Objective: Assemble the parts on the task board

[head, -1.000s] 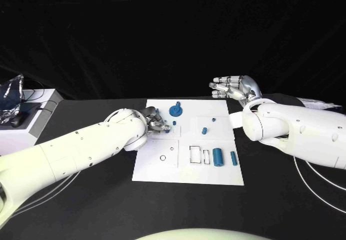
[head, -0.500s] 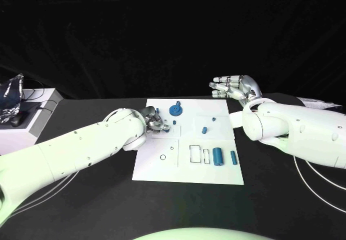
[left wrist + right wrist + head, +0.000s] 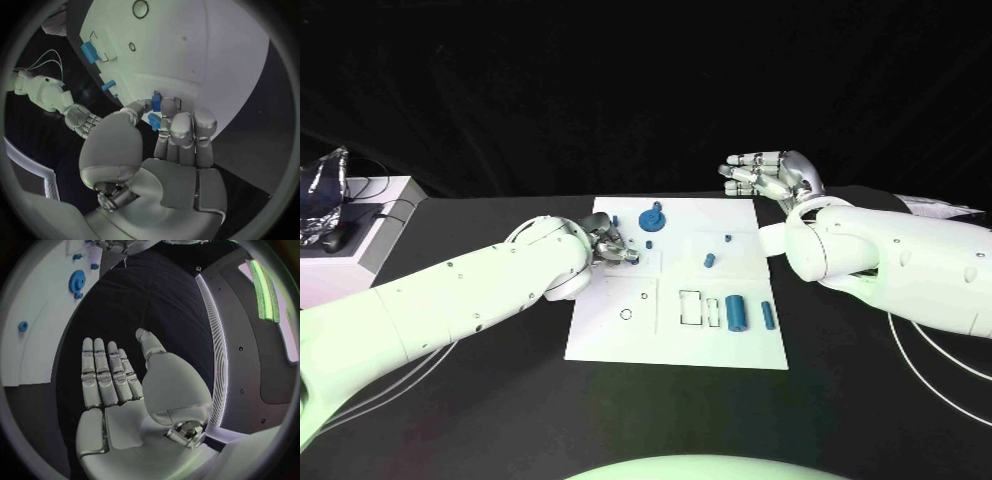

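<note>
The robot's left hand [image 3: 615,247] bends over the left part of the white task board [image 3: 678,350] on the black bench [image 3: 473,400], its fingers [image 3: 181,131] curled round a small blue part [image 3: 154,120], pinched between thumb and fingertips just above the board's surface. Over the past second almost nothing has changed: the left arm sits in the same pose, the hand has barely shifted, and every loose piece on the board lies where it did. That stillness suggests a slow, careful seating of the held part rather than a carry, so the insertion looks to be in progress and not yet finished.

The right hand [image 3: 769,178] hangs raised off the board's far right corner, fingers straight and apart, holding nothing, as the right wrist view shows; it too has kept its place.

On the board, the blue gear [image 3: 652,221] stands near the far edge just beyond the left hand. A small blue peg [image 3: 710,262] lies near the middle, with a tiny blue stud [image 3: 727,240] beyond it. Nearer the robot, a stout blue cylinder [image 3: 736,312] and a slimmer blue pin [image 3: 767,316] lie side by side, close but apart, beside outlined rectangular slots. Those pieces are still unplaced, so most of the assembly seems to remain.
</note>
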{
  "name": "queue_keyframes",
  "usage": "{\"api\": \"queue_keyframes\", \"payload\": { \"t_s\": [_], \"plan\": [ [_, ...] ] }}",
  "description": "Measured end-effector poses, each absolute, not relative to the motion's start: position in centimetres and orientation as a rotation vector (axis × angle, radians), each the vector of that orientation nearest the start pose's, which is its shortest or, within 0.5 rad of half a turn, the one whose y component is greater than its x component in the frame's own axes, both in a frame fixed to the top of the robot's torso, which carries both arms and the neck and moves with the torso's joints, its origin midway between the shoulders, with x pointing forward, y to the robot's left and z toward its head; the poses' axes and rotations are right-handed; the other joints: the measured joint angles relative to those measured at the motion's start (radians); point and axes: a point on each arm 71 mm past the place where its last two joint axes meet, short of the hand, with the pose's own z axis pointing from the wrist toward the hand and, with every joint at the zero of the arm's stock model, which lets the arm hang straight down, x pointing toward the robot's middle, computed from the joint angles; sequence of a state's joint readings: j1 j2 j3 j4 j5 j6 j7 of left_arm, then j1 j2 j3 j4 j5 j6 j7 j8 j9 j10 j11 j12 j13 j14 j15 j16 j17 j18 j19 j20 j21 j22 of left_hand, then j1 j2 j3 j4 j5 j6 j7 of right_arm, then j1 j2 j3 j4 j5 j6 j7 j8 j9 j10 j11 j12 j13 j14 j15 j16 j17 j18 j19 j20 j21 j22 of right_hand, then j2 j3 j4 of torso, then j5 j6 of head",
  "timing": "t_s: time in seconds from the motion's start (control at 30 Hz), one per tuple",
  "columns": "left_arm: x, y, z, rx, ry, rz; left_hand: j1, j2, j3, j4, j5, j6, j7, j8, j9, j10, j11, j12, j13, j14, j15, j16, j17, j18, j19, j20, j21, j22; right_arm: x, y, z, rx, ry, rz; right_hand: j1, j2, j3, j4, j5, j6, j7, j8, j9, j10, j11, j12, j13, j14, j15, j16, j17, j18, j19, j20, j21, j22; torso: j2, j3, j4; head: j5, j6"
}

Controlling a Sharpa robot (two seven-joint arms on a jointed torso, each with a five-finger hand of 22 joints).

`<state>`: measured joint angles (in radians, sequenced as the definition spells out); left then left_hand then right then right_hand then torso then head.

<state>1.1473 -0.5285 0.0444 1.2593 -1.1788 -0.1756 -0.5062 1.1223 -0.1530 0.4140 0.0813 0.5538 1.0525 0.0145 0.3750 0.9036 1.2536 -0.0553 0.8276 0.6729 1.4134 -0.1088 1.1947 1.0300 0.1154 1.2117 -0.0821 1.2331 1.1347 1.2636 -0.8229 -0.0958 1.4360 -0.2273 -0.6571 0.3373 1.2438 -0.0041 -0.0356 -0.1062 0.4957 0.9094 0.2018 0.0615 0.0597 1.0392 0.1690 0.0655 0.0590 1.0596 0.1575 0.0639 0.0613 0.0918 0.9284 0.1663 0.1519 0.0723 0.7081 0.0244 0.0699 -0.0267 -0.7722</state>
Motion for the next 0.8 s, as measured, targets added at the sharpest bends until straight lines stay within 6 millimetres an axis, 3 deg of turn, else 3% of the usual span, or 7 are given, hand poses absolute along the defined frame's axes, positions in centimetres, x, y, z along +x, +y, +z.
{"api": "queue_keyframes", "payload": {
  "t_s": [0.8],
  "plan": [
    [52.67, 13.21, -22.39, -0.313, 2.032, -0.492, 0.006, -0.006, 0.003, 0.003, -0.004, 0.0, 0.0, 0.0, -0.005, -0.002, -0.002, -0.007, 0.0, 0.0, 0.0, 0.0, -0.005, 0.0, 0.004, 0.004, 0.0, 0.007, 51.33, -24.42, -16.7, 0.935, 1.279, 1.103, 0.0, 0.0, 0.0, 0.0, 0.0, 0.0, 0.0, 0.0, 0.0, 0.0, 0.0, 0.0, 0.0, 0.0, 0.0, 0.0, 0.0, 0.0, 0.0, 0.0, 0.0, 0.0, 0.001, 0.0012, -0.0008, 0.001, -0.006]
  ]
}}
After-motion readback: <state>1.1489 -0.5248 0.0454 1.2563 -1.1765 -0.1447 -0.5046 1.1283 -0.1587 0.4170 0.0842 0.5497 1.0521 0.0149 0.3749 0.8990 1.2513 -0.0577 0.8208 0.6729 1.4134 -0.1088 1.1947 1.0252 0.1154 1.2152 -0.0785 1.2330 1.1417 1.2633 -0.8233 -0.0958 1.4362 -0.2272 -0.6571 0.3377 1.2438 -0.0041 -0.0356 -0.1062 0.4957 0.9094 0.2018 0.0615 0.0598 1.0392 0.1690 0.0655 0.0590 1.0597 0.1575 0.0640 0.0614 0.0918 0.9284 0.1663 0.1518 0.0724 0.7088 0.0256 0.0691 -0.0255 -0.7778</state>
